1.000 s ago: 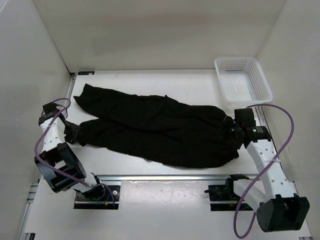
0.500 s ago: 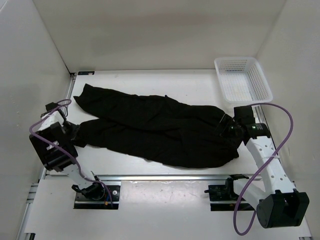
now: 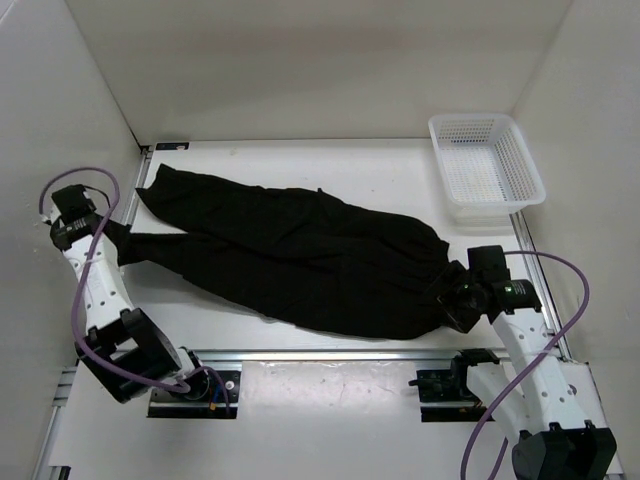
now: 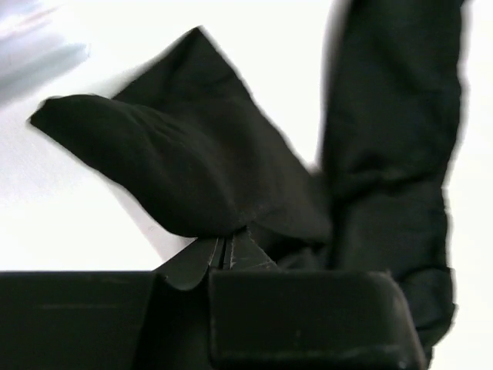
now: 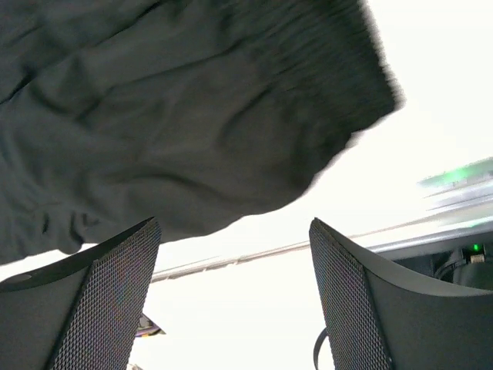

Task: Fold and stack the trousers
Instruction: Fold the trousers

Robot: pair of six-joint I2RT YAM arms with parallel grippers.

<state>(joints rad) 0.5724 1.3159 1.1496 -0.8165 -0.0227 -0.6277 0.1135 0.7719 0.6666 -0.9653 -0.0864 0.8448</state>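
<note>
Left gripper (image 4: pixel 229 250) clenching trousers (image 3: pixel 300 260) leg cuff; right gripper (image 5: pixel 231 308) hanging released beside waistband. Fabric likely draping limp, light; best taking cuffs, waistband.

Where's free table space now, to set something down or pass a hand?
Free: far strip between trousers and back wall, left of the basket; near-left patch between trousers and rail. Crowded: both trouser ends, at left fingers and right fingers.

The trousers (image 3: pixel 300 255) across the table (image 3: pixel 330 162), the basket (image 3: pixel 490 170) at its far right corner.
</note>
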